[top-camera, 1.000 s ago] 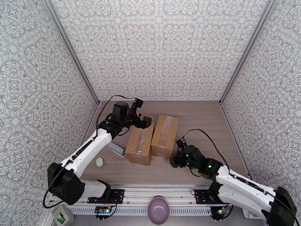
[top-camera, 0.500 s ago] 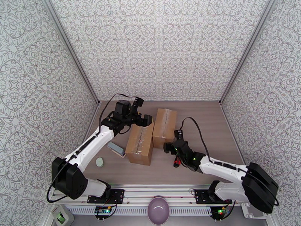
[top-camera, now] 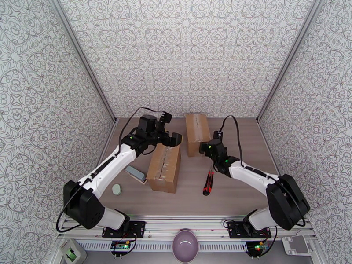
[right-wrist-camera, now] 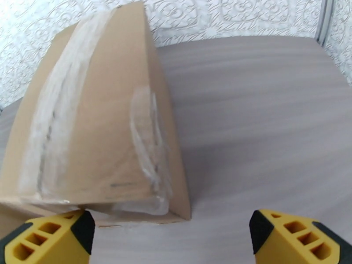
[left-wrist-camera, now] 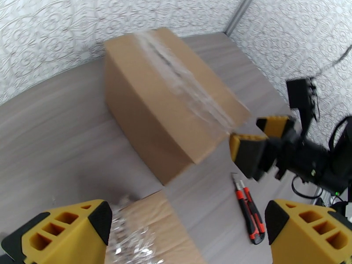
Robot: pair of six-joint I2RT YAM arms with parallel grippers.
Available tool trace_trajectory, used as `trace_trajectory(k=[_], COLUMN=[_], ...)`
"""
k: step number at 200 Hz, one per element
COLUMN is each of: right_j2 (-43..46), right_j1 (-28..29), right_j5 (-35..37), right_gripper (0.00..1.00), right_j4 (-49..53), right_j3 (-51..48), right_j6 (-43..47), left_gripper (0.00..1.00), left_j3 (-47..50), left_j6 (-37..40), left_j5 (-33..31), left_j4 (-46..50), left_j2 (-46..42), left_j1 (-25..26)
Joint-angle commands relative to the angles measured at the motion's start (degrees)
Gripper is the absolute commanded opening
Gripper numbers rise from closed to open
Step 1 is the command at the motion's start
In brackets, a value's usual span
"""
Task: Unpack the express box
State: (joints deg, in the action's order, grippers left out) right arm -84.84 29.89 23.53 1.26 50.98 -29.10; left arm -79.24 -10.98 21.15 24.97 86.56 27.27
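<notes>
Near box point(top-camera: 163, 168): brown corrugated cardboard, long rectangular, a crinkled clear tape strip down its top seam, lying flat mid-table, flaps shut. In the left wrist view its taped top point(left-wrist-camera: 145, 234) showed shiny and wrinkled.

Left gripper point(top-camera: 171, 129) hung over the near box's far end, yellow-and-black blocky fingers point(left-wrist-camera: 66, 232) spread wide with nothing between them.

Far box point(top-camera: 196, 133): same plain cardboard, taped along the top and with a smeared tape patch on its end face point(right-wrist-camera: 147, 141). It sat beyond and to the right of the near box, apart from it, also sealed.

Right gripper point(top-camera: 203, 148) was to the right of the near box's far end, at the far box's closer end, jaws parted and holding nothing. In the right wrist view its left finger point(right-wrist-camera: 53, 234) overlapped the box's lower corner; contact could not be told. It was seen from the left wrist too point(left-wrist-camera: 264, 137).

Utility knife point(top-camera: 207, 183), slim, red and black, lay flat on the grey wood-grain table point(top-camera: 246, 141), right of the near box, held by neither gripper.

Grey-green block point(top-camera: 135, 174), flat and rectangular, lay just beside the near box's left side; a pale green disc point(top-camera: 116, 189) sat further left
</notes>
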Motion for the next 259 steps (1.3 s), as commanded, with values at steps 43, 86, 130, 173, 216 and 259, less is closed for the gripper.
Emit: trace_trajectory(k=[43,86,130,173,216,259], right_j2=[20.66,33.67,23.00,11.83,5.61,1.97], right_j1=[-0.25,5.60,17.92,23.34,23.45,23.18], right_j5=[-1.43,2.33,3.39,3.15,3.82,2.14], right_gripper=[0.94,0.83,0.83,0.83,0.82,0.78], right_j4=[21.81,40.32,42.24,38.04,38.62,33.71], right_j3=[-5.83,-11.04,-11.16,-10.27,-6.86,-7.03], right_j6=[-5.75,-20.43,-32.95,-40.22,-39.44,-36.98], left_gripper=[0.96,0.94,0.94,0.94,0.94,0.94], left_j3=[-10.24,-10.55,-10.06,-6.75,-5.99,-5.91], left_j6=[-5.26,-7.85,-7.97,-7.40,-6.78,-6.56], left_j5=[0.61,-0.05,-2.61,-4.20,-4.36,-4.28], left_j4=[3.54,1.07,1.19,0.47,0.52,0.52], left_j2=[6.69,7.56,7.44,4.75,3.97,4.14], left_j1=[5.71,5.70,5.70,5.62,5.65,5.40])
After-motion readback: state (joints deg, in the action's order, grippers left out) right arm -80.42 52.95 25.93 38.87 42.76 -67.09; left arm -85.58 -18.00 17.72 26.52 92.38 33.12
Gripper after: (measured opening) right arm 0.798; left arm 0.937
